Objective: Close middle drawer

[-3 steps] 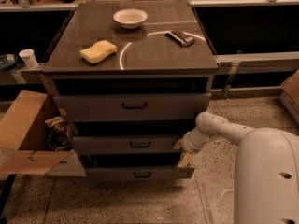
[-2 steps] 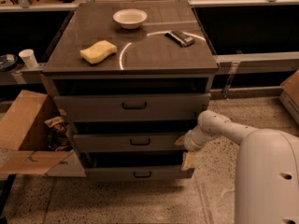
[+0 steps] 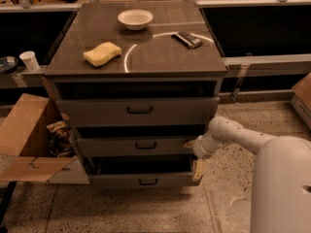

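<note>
The grey cabinet [image 3: 138,69] has three drawers, all pulled out partway. The middle drawer [image 3: 112,147] has a low grey front with a small dark handle [image 3: 146,145] at its centre. It sticks out a little further than the tall top drawer [image 3: 97,111] and less than the bottom drawer [image 3: 116,181]. My gripper [image 3: 193,152] comes in from the right on a white arm [image 3: 233,132]. It sits against the right end of the middle drawer's front panel.
On the cabinet top lie a yellow sponge [image 3: 102,54], a white bowl [image 3: 135,19] and a dark flat object [image 3: 187,39]. An open cardboard box [image 3: 29,140] stands on the floor at the left. A white cup [image 3: 30,60] sits on the left shelf.
My arm has edged slightly toward the cabinet at the right end of the middle drawer. The drawer front looks a little further in than before.
</note>
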Robot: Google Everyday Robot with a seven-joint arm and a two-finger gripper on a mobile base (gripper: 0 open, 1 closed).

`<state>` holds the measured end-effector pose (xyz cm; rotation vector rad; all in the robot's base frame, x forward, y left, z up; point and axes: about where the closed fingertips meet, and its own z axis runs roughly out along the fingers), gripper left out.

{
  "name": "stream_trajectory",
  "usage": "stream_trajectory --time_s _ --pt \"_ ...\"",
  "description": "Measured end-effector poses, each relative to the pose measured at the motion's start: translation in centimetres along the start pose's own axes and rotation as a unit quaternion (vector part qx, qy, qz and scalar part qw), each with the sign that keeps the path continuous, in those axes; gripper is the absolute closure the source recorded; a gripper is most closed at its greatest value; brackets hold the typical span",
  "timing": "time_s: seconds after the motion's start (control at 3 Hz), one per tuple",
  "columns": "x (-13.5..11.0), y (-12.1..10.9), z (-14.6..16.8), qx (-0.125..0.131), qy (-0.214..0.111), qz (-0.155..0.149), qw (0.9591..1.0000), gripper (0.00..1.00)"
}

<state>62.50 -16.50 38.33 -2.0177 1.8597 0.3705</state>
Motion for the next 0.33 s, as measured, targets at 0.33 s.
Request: stream_trajectory --time_s 0.33 --pt "-0.66 4.55 -4.07 0.011 -0.013 -0.018 0.9997 0.00"
